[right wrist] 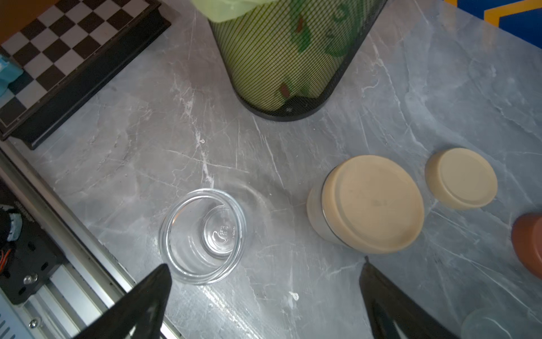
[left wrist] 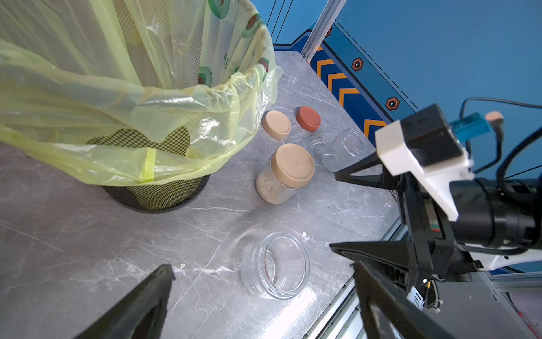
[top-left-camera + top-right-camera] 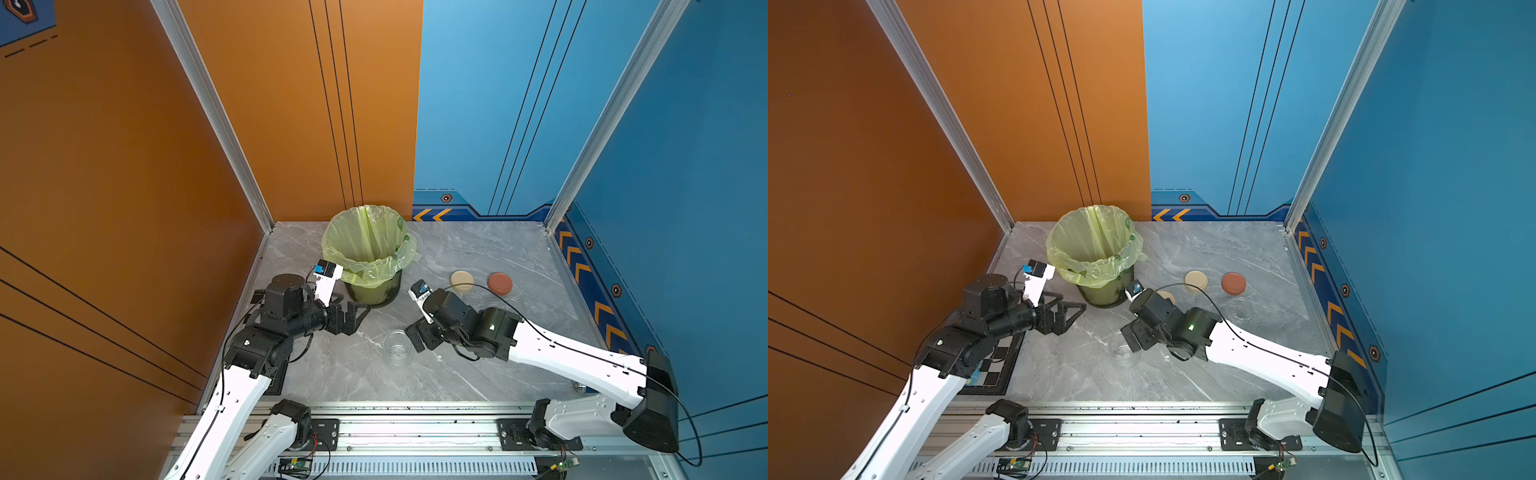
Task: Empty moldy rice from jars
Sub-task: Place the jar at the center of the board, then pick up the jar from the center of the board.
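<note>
One jar (image 2: 289,173) stands upright with its beige lid on, and moldy rice (image 2: 268,189) shows through its clear wall; the right wrist view shows this jar (image 1: 372,202) from above. An empty open jar (image 3: 397,348) stands near the table's front, and another empty jar (image 3: 1241,308) stands further right. A loose beige lid (image 3: 462,281) and a reddish-brown lid (image 3: 500,283) lie flat on the table. My right gripper (image 3: 417,338) hangs open just beside the front empty jar (image 1: 202,236), holding nothing. My left gripper (image 3: 357,318) is open and empty high above the table.
A black mesh bin (image 3: 365,249) lined with a green bag stands at the back left of the grey marble table (image 3: 478,374). A chessboard (image 1: 58,58) lies at the table's left edge. The metal rail (image 3: 415,428) runs along the front.
</note>
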Available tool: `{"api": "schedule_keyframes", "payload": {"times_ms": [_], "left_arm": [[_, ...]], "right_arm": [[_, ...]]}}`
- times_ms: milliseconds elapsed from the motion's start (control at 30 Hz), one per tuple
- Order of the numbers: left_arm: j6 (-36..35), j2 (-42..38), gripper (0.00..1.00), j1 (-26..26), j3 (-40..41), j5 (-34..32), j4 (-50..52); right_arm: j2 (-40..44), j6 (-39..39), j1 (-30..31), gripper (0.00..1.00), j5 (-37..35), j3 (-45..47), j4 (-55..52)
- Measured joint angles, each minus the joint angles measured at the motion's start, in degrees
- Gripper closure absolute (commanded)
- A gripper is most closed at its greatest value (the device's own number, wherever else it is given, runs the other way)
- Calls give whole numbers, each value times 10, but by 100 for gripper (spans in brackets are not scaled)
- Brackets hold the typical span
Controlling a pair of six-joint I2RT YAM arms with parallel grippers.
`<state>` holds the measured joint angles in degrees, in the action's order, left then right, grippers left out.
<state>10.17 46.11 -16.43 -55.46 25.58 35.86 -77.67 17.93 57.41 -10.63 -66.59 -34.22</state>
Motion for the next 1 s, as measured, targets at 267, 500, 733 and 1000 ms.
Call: {"api": "schedule_keyframes", "payload": {"times_ms": [267, 500, 733, 1000], "left_arm": [[-13, 30, 2, 0, -16, 0, 4], [-25, 59, 2, 0, -49, 0, 10], [-38, 89, 2, -1, -67, 0, 12], [-40, 132, 2, -21, -88, 0, 13]], "right_arm": [[-61, 49, -75, 0, 35, -89, -86], [-119, 80, -120, 0, 86, -152, -145], [-165, 91, -136, 0, 109, -215, -195], [-213, 91, -151, 0, 109, -258, -243]]}}
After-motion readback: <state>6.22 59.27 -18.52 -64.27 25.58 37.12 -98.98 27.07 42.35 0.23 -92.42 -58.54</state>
